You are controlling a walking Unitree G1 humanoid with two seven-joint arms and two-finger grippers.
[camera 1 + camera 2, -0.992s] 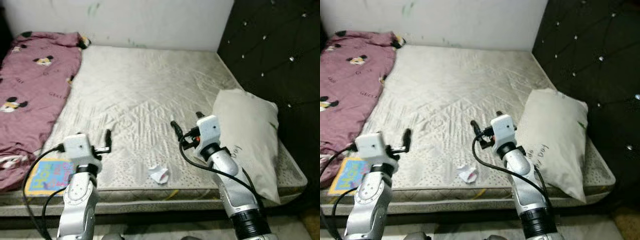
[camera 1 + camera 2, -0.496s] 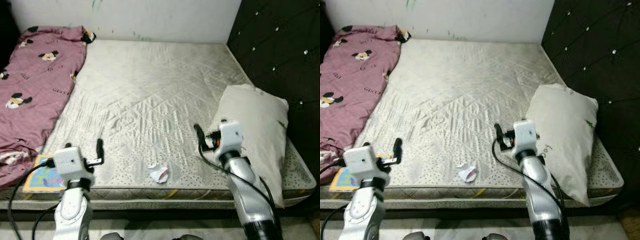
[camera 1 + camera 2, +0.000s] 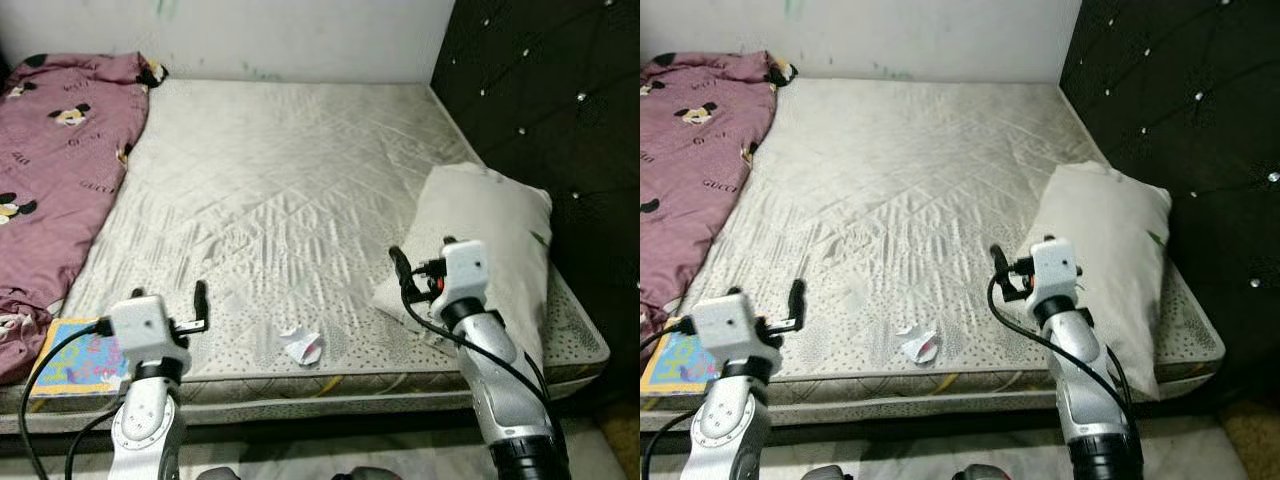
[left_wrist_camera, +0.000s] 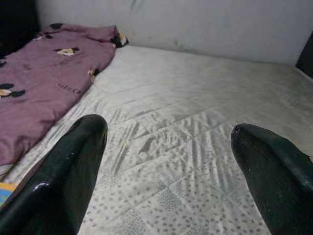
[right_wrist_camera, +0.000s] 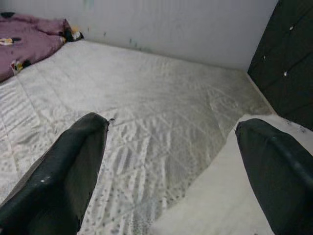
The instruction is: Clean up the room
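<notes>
A crumpled scrap of white paper (image 3: 301,345) lies on the grey quilted mattress (image 3: 290,190), close to its front edge. My left gripper (image 3: 170,300) hovers open over the front left of the mattress, to the left of the scrap, with nothing between its fingers (image 4: 73,166). My right gripper (image 3: 422,258) is open too, held beside the near edge of the white pillow (image 3: 495,245) at the right. In the right wrist view the pillow (image 5: 230,196) lies under one finger (image 5: 279,171).
A purple cartoon-print blanket (image 3: 50,150) covers the left side of the bed. A colourful book (image 3: 72,355) lies at the front left corner. A black tufted headboard (image 3: 550,110) stands at the right and a white wall (image 3: 300,35) behind.
The camera has shifted, so the bed sits differently in the picture. My right gripper has moved right, closer to the pillow; the left has dropped a little. Both stay open.
</notes>
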